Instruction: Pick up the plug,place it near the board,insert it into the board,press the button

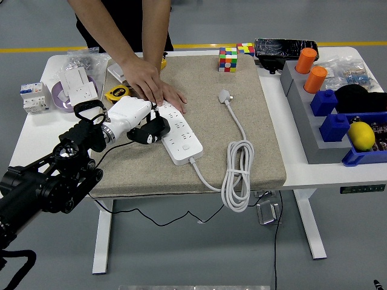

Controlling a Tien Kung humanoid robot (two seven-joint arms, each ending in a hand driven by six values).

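On the board [180,134], the left hand [142,124] grips the plug [154,128]; no print legible.

One high head view, looking forward and down over the table

The camera sits above the robot's side and faces the far side, tilted enough that the white table [36,130], its legs and the grey floor under it all show. It stands well back: the whole beige mat [199,121] fits in frame, and the person [124,24] at the far edge is cut off at the chest. The left arm [48,181] enters large from the lower left, probably nearest the lens. No second view shares the scene
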